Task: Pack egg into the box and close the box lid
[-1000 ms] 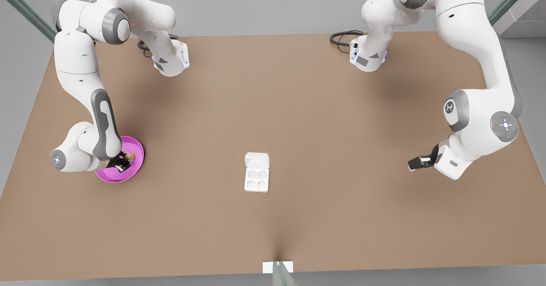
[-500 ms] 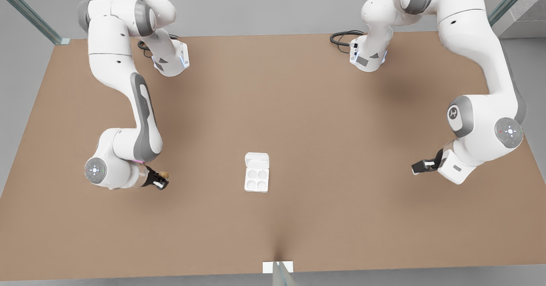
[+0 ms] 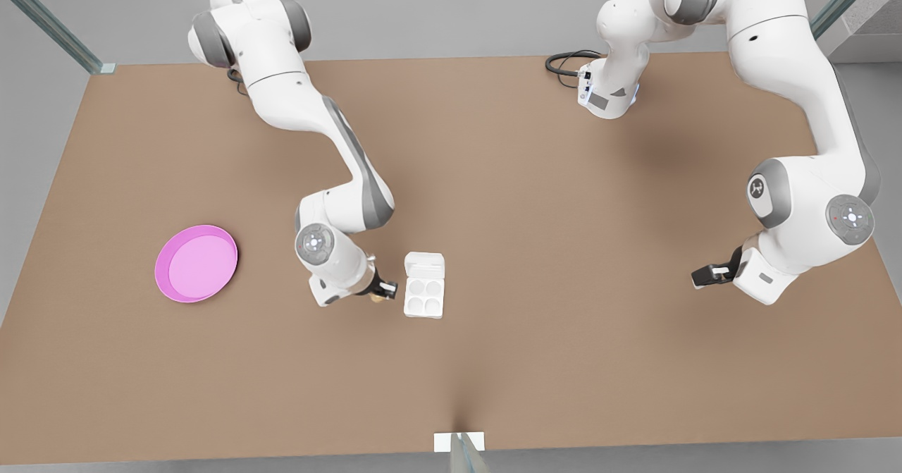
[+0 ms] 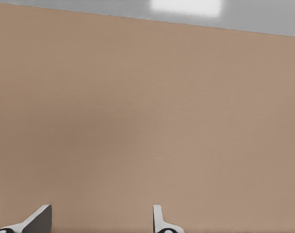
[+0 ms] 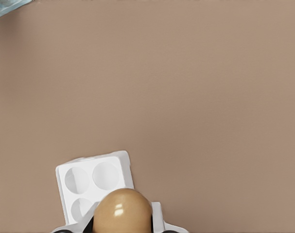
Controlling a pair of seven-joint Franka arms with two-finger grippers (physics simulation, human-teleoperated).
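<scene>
Tan-brown and glossy, the egg (image 5: 122,209) sits pinched between the fingers of the right gripper (image 3: 384,290), which hangs just beside the box (image 3: 424,297) on the front view's left. In the right wrist view the egg is in front of the white tray, three of whose round cups can be seen past it. The box lid (image 3: 425,265) stands open, tilted up, hinged at the tray's far edge. The pink plate (image 3: 169,284) stands well apart with nothing on it.

The left gripper (image 3: 707,274) waits over bare table at the front view's right, its fingers (image 4: 158,219) spread with nothing between them.

An egg like this is probably light, smooth and easily cracked (a rounded shell gives little to hold on to), so a gentle squeeze across its widest part seems the safest grip. Lowering it narrow end down into a cup and letting go only once it is seated would likely spare it from rolling. The lid looks thin and stiff; its free edge looks like the place to take it.
</scene>
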